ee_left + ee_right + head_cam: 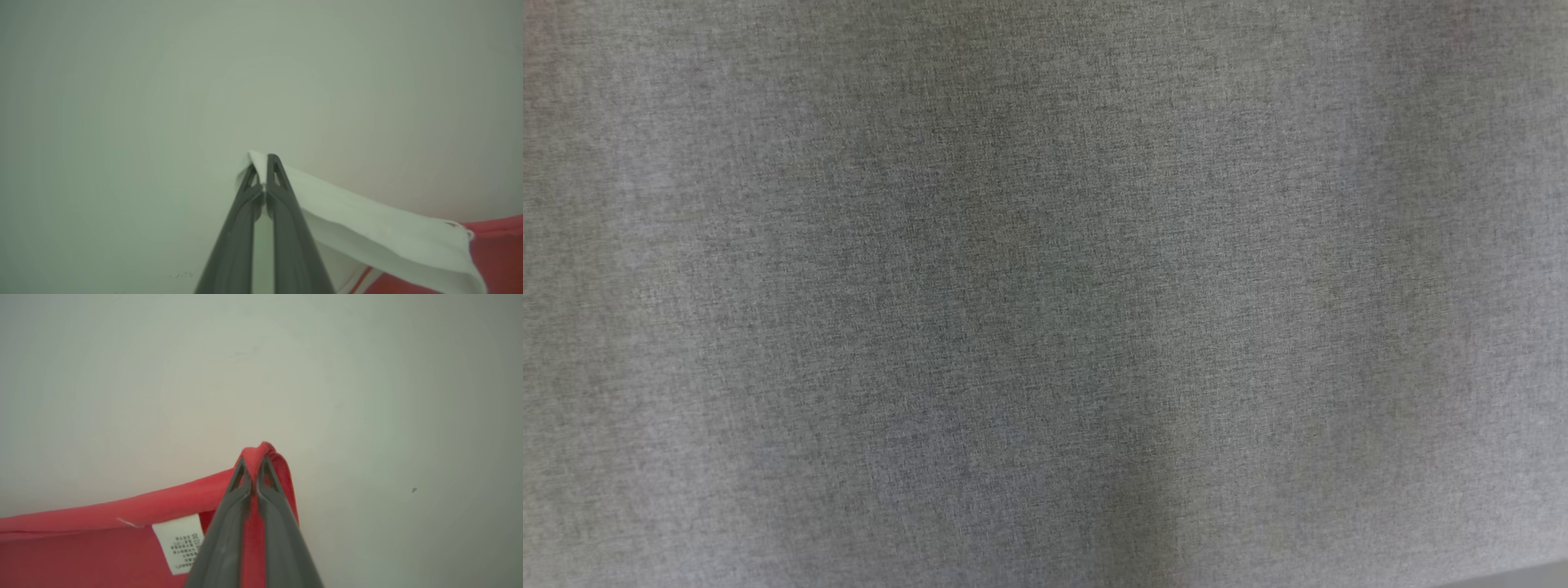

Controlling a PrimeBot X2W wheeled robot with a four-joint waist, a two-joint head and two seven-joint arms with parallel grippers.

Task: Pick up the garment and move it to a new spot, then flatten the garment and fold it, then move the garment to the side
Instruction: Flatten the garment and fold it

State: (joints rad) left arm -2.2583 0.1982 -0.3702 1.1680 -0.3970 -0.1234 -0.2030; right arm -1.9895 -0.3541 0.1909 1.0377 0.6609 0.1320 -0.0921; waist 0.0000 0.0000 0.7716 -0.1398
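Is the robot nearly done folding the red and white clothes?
Not yet, I think. Grabbing looks done: the left tool pinches the white edge of the garment, and the right tool pinches its red edge. Flattening, folding and moving aside seem left.

Dim, flat light in the head view: we see grey cloth [1045, 245] crossed by soft vertical bands of shadow, its weave crisp at the middle and smeared toward the corners. In the left wrist view we find even, diffuse light with a greenish cast on the pale surface [122, 122], darkening at the corners; the left gripper [263, 163] and garment [367, 228] are fairly sharp. In the right wrist view the right gripper [253, 461] throws no hard shadow, and the label [179, 543] print is too blurred to read.
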